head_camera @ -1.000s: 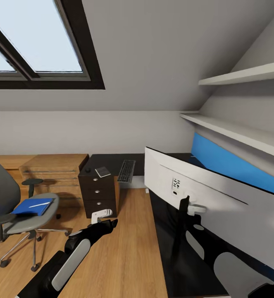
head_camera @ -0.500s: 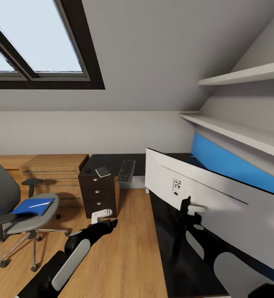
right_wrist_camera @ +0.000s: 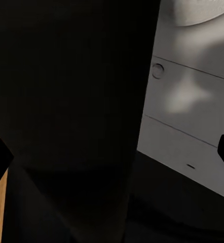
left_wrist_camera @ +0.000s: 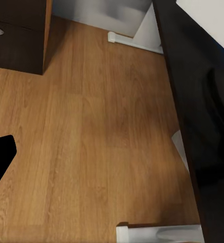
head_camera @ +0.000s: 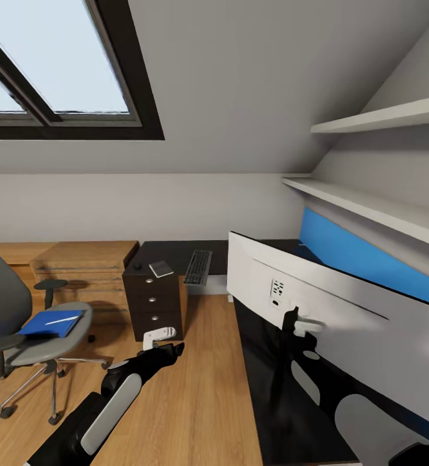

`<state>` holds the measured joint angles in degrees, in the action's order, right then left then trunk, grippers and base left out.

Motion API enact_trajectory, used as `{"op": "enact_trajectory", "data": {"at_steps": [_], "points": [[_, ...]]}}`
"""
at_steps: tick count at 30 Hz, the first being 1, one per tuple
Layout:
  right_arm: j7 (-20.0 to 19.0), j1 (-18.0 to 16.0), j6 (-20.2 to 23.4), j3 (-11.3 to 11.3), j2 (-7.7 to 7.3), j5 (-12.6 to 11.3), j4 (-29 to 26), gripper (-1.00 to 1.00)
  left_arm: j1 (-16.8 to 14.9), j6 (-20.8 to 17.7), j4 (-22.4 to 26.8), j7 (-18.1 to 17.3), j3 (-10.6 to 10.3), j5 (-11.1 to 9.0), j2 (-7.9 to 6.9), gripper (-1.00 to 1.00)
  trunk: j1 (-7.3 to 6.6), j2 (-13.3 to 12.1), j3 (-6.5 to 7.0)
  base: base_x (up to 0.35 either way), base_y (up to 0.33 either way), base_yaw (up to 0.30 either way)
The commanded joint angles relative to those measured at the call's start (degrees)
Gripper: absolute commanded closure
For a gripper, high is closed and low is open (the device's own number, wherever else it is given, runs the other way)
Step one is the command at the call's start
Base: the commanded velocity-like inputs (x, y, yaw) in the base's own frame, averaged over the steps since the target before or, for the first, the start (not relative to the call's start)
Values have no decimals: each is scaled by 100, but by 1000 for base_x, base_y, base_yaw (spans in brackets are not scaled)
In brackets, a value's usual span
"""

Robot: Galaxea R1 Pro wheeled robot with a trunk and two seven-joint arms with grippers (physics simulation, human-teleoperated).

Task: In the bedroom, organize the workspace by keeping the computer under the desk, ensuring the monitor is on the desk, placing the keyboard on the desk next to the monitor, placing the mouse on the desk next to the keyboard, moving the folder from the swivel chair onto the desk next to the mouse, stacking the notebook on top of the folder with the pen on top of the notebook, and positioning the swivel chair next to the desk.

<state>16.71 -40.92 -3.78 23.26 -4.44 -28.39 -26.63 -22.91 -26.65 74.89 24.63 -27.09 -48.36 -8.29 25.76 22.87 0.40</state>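
Observation:
The white-backed monitor (head_camera: pixel 343 317) stands tilted on the black desk (head_camera: pixel 272 388) at the right. My right gripper (right_wrist_camera: pixel 112 152) is open at its back, the fingers wide apart. The keyboard (head_camera: pixel 198 266) lies at the desk's far end. A black mouse (head_camera: pixel 137 266) and the notebook (head_camera: pixel 161 268) rest on the dark drawer cabinet (head_camera: pixel 154 301). On the grey swivel chair (head_camera: pixel 20 336) at the left lies the blue folder (head_camera: pixel 51 323) with the pen (head_camera: pixel 62 320) on it. My left gripper (head_camera: pixel 164 342) hangs open over the floor.
Wooden floor (left_wrist_camera: pixel 102 131) runs between the chair, the cabinet and the desk's edge (left_wrist_camera: pixel 185 101). A low wooden chest (head_camera: pixel 85 259) stands behind the chair. Two white shelves (head_camera: pixel 369 204) jut out above the desk under the sloped ceiling.
The monitor has shifted a little to the right and down. The left arm, chair and camera have stayed still.

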Motion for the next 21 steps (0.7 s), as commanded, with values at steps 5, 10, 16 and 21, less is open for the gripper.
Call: {"op": "enact_trajectory", "data": {"at_steps": [5, 10, 16, 21], "points": [[25, -3, -26, 39, -8, -62, 5, -100, -7, 2, 8, 60, -16, -60, -6, -100, 2, 5, -3, 0, 0, 0], [18, -3, -28, 46, -5, -62, 0, -100, -6, 2, 8, 60, -16, -60, -6, -100, 2, 5, -3, -40, 0, 0], [17, -3, -30, 54, -5, -62, 1, -100, -8, 2, 8, 60, -16, -60, -6, -100, 2, 5, -3, -243, 0, 0], [12, -3, -30, 56, -5, -62, 0, -100, -8, 2, 8, 60, -16, -60, -6, -100, 2, 5, -3, -322, 0, 0]]}}
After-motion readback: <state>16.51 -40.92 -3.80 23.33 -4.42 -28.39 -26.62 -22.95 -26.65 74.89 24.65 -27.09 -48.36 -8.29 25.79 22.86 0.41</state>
